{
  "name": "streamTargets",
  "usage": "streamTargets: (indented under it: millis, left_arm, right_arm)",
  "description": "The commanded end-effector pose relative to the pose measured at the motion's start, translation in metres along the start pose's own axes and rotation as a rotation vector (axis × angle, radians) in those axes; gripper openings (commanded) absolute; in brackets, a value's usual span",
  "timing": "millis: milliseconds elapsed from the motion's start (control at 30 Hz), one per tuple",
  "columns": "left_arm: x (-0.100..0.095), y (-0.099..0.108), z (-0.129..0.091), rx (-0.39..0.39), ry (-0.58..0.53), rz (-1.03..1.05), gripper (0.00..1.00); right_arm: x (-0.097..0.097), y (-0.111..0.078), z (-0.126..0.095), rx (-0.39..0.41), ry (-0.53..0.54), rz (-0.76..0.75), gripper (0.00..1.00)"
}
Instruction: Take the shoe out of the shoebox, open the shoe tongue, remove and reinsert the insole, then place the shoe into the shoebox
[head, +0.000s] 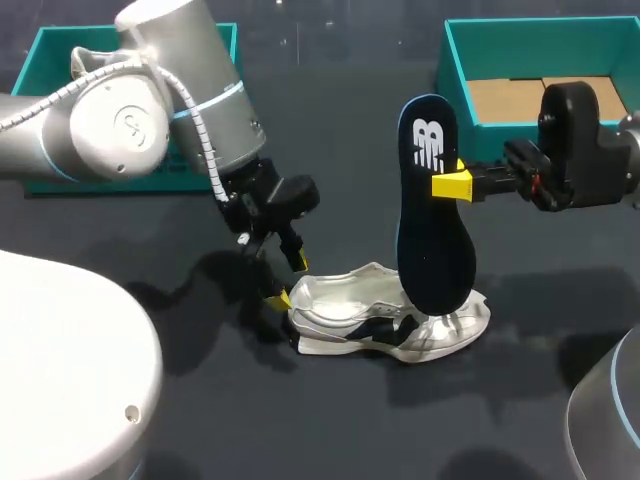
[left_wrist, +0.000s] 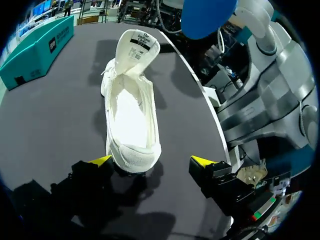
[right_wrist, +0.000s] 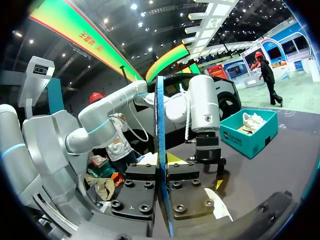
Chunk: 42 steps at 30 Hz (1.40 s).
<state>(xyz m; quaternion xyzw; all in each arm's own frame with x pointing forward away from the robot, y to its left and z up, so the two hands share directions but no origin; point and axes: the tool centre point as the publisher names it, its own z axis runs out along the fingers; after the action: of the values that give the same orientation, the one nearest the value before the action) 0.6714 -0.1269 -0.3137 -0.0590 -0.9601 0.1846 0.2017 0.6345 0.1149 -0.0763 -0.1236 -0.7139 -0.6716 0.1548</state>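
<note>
The shoe (head: 390, 325) lies mid-table with its mouth open upward. The insole (head: 432, 215) stands upright over its front half, pinched in the right gripper (head: 452, 184), which blocks the way down from above there. The heel end is taken too: the left gripper (left_wrist: 151, 161) straddles it, fingers spread wide. Bare table (head: 400, 430) lies on the shoe's near side, and also between the shoe and the box (head: 540, 24) at the far right, whose top is open.

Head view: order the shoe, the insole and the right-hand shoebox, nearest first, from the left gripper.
1. Shoe, heel right at the left gripper.
2. Insole, held upright by the right gripper.
3. Right-hand shoebox, far right of the table.
</note>
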Motion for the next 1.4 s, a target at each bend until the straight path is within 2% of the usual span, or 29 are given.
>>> streamTargets:
  millis: [33,200,300,600,967,1067,1200,1300,1400]
  left_arm:
    - [-0.006,-0.006,-0.003,-0.243,-0.034,-0.077,1.00]
    - [-0.001,-0.008,-0.004,-0.257,-0.189,-0.093,1.00]
    - [-0.006,-0.008,-0.007,-0.243,-0.220,-0.084,1.00]
    - [-0.008,-0.011,-0.008,-0.237,-0.230,-0.066,1.00]
    - [0.004,-0.026,0.002,-0.304,-0.250,-0.004,1.00]
    - [0.002,-0.038,-0.001,-0.308,-0.271,0.011,1.00]
    - [-0.009,-0.056,-0.004,-0.309,-0.287,0.019,1.00]
    - [-0.012,-0.069,0.003,-0.314,-0.299,0.023,1.00]
    - [-0.024,-0.077,0.011,-0.315,-0.282,-0.011,1.00]
  right_arm:
    - [-0.001,-0.001,0.001,0.001,0.000,0.000,0.00]
    - [-0.001,-0.001,0.001,0.001,0.000,0.000,0.00]
    - [-0.001,-0.001,0.001,0.001,0.000,0.000,0.00]
    - [-0.001,-0.001,0.001,0.001,0.000,0.000,0.00]
    - [-0.001,-0.001,0.001,0.001,0.000,0.000,0.00]
    - [-0.001,-0.001,0.001,0.001,0.000,0.000,0.00]
    - [-0.001,-0.001,0.001,0.001,0.000,0.000,0.00]
    - [-0.001,-0.001,0.001,0.001,0.000,0.000,0.00]
    - [-0.001,-0.001,0.001,0.001,0.000,0.000,0.00]
